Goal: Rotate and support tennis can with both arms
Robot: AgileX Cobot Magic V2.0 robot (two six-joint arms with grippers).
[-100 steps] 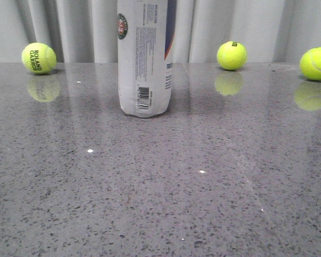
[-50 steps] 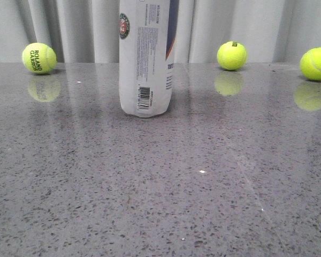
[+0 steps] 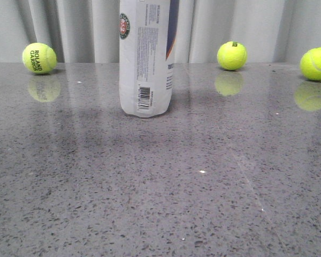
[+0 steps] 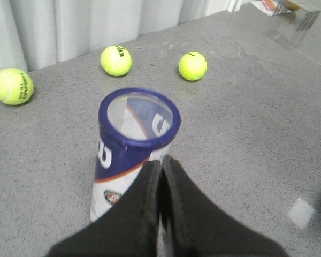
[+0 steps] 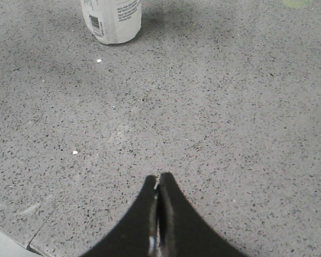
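The tennis can (image 3: 146, 59) stands upright on the grey table, white label, barcode near its base, navy band at its right side. In the left wrist view the tennis can (image 4: 131, 155) shows from above with its navy rim and clear lid. My left gripper (image 4: 161, 159) is shut and empty, its tips overlapping the can's upper wall in this view; I cannot tell if they touch. In the right wrist view the can's base (image 5: 112, 20) is far off. My right gripper (image 5: 159, 177) is shut and empty above bare table. Neither gripper shows in the front view.
Three yellow tennis balls lie along the back by the grey curtain: one at the left (image 3: 39, 58), one right of the can (image 3: 231, 55), one at the far right (image 3: 316, 63). A table edge (image 5: 10, 243) shows near my right gripper.
The can has shifted slightly right between the earliest frame and now and stands steady. The balls have not moved.
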